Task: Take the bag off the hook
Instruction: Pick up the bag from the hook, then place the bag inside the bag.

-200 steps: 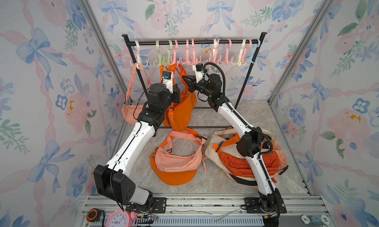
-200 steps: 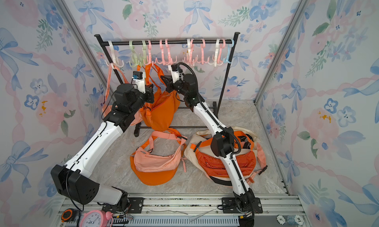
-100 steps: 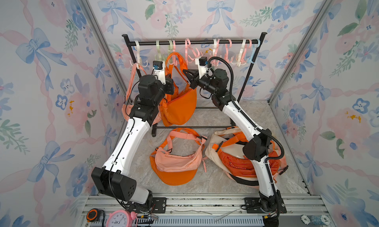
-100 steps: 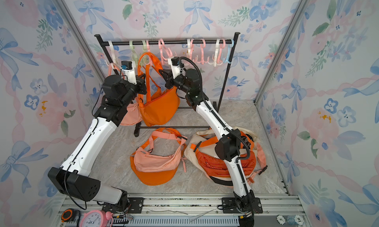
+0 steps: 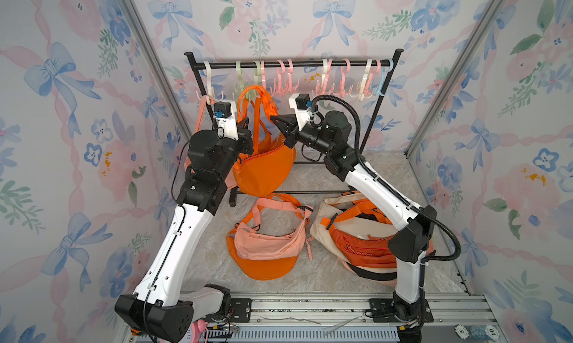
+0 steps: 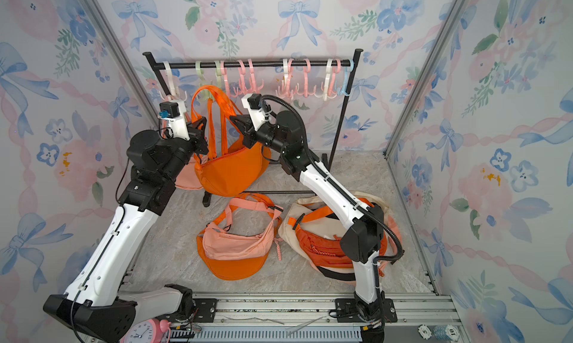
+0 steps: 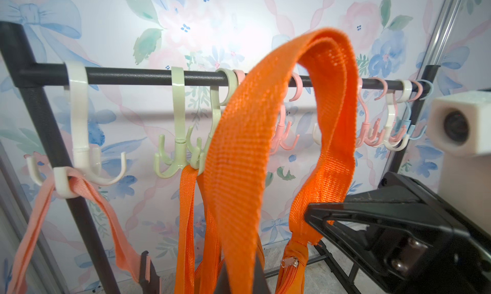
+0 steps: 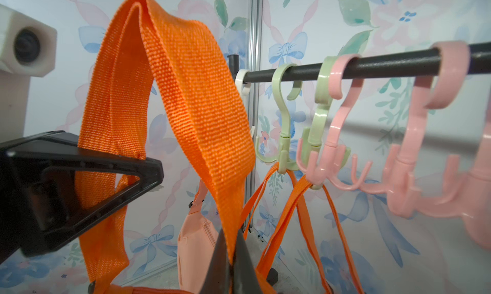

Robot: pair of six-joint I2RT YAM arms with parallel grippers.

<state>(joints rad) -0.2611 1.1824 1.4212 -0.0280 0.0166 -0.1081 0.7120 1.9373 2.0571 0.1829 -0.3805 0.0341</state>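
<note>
A pink bag (image 6: 186, 178) hangs from a white hook (image 6: 169, 77) at the rack's (image 6: 263, 64) left end. The left claw (image 6: 202, 122) is clamped on the strap (image 6: 214, 91) of the orange bag (image 6: 229, 174), which hangs before the rack. The wide woven strap arches beside green hooks (image 6: 199, 73) that carry thin straps (image 7: 186, 213). The right claw (image 6: 233, 118) pinches the strap's other side.

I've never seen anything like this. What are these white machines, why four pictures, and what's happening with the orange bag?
These are two white-and-black robot arms. Two pictures look down from one overhead camera head; the other two come from a camera on each arm's wrist. The left hand and right hand are both shut on the wide woven strap of a bright orange fabric bag, near a black rail of plastic hooks. A peach fabric bag and a pile of cream and orange bags lie on the marble floor.
</note>
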